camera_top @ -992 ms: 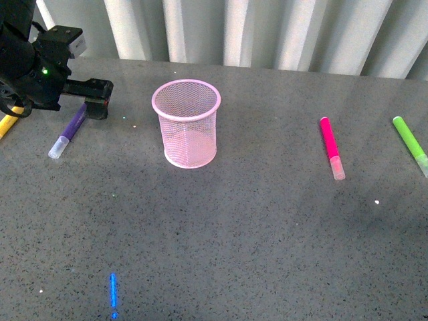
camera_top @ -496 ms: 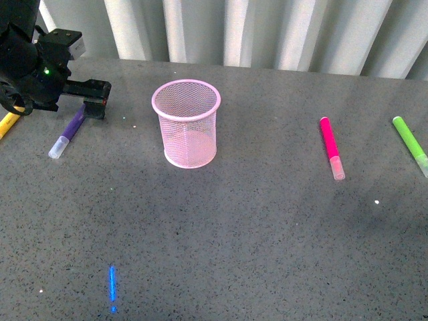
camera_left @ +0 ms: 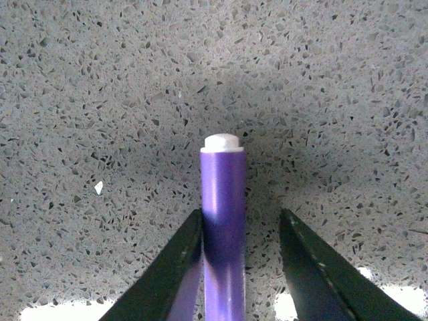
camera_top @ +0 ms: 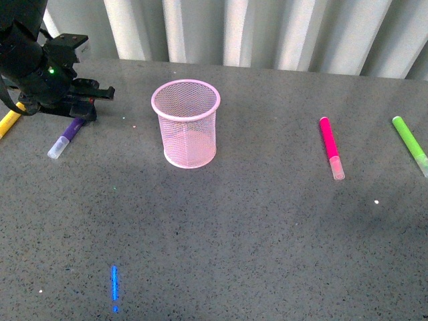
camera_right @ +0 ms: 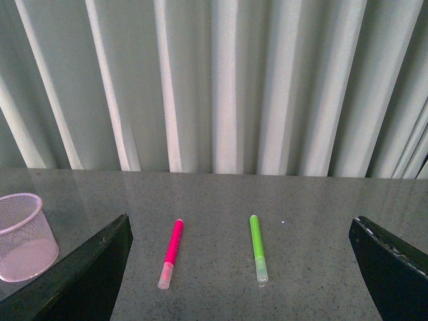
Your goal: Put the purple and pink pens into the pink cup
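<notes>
Dropped lower with the left tool (camera_top: pixel 85 110) over the purple pen (camera_top: pixel 65 137), far left on the worktop (camera_top: pixel 267 234). Pink cup (camera_top: pixel 190 137) empty, well apart. Left wrist: open, straddling the barrel, not yet clamped; closing and lifting next. Right wrist: right tool (camera_right: pixel 239 224) wide open, empty; pink pen (camera_right: pixel 171 251) flat beyond.

Looks straight down onto a grey speckled counter (camera_left: pixel 100 80). Shows the purple pen (camera_left: pixel 224 221) lying flat, with the white end plug (camera_left: pixel 223 142) pointing away from the camera. Shows the left tool (camera_left: pixel 241 217) parted about the barrel, with two dark fingers (camera_left: pixel 314 267) slanting in on either side: one against the pen, the other apart across a strip of bare counter. Catches a soft shadow round the plug.
</notes>
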Available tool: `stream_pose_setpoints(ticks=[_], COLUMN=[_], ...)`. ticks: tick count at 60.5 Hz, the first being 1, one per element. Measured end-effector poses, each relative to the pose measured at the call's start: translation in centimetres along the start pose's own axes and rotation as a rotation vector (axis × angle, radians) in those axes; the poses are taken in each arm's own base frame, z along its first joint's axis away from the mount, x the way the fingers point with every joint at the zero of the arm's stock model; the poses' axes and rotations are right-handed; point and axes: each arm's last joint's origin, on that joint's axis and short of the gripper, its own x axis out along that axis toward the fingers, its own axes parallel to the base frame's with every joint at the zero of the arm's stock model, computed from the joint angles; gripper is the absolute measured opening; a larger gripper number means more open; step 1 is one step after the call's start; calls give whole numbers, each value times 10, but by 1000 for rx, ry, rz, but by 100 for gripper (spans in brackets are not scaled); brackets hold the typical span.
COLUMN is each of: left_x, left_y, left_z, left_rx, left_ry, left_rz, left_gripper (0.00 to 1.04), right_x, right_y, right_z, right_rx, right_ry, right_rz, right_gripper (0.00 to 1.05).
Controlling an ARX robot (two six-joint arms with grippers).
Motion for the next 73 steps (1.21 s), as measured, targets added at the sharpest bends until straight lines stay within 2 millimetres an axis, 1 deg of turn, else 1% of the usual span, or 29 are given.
stream_pose_setpoints(ticks=[4, 7, 9, 20, 30, 37, 44, 56, 65, 73], left_x=[-1, -2, -3, -5, -10, -18, -27, -61, -92, -117], left_y=[0, 0, 0, 2, 4, 3, 3, 1, -5, -17], left_z=[0, -1, -1, -8, -16, -25, -26, -15, -7, -7], left_rx=[1, 1, -2, -60, -109, -129, -143, -217, -289, -386], left_ry=[-1, -8, -15, -78, -97, -96, -126, -356, -630, -854], left_rz=[-3, -11, -18, -45, -64, -88, -98, -97, -56, -91], left_gripper=[22, 16, 13, 13, 13, 13, 13, 13, 13, 13], right_x=[0, 0, 0, 0, 0, 0, 0, 0, 0, 0], right_y=[0, 0, 0, 0, 0, 0, 0, 0, 0, 0], right_z=[0, 0, 0, 0, 0, 0, 0, 0, 0, 0], right_rx=[0, 0, 0, 0, 0, 0, 0, 0, 0, 0], right_ry=[0, 0, 0, 0, 0, 0, 0, 0, 0, 0], right_rz=[0, 0, 0, 0, 0, 0, 0, 0, 0, 0], right_gripper=[98, 98, 98, 98, 98, 98, 98, 98, 98, 98])
